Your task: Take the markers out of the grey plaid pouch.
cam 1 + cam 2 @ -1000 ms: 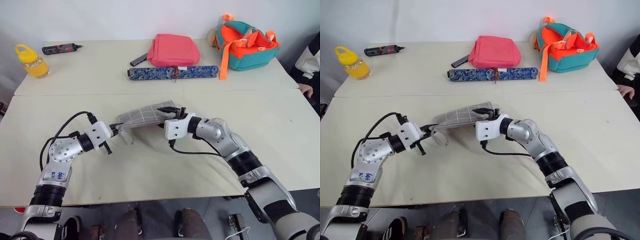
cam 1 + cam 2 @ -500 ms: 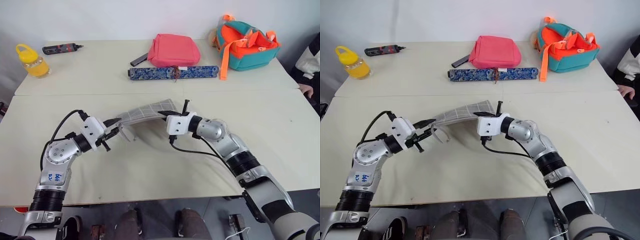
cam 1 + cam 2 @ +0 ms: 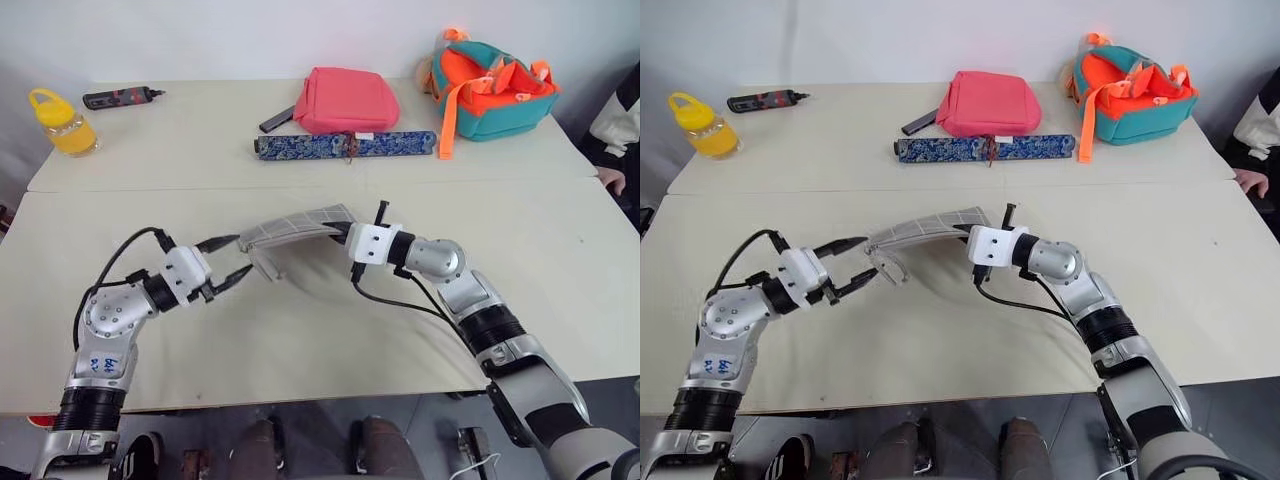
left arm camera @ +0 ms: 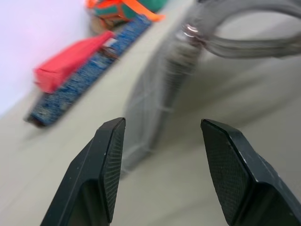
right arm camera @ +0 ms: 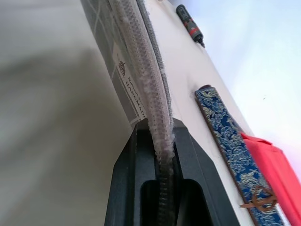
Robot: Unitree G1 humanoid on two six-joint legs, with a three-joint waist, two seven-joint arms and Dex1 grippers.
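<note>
Above the tabletop [image 3: 300,330], flat grey plaid fabric pouch [image 3: 292,226] lies left-right, right gripper [image 5: 162,141] pinching its fuzzy edge, left gripper [image 4: 162,141] wide apart beside its loop.

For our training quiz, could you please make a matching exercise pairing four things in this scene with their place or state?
Things:
1. grey plaid pouch
2. left tool
3. yellow bottle
4. orange and teal backpack

Place or state:
A. standing at the far left corner of the table
B. open, holding nothing
C. lying at the far right of the table
D. held up off the table by the right tool, shut on its end

Pairs: 1-D, 2-B, 3-A, 4-C
</note>
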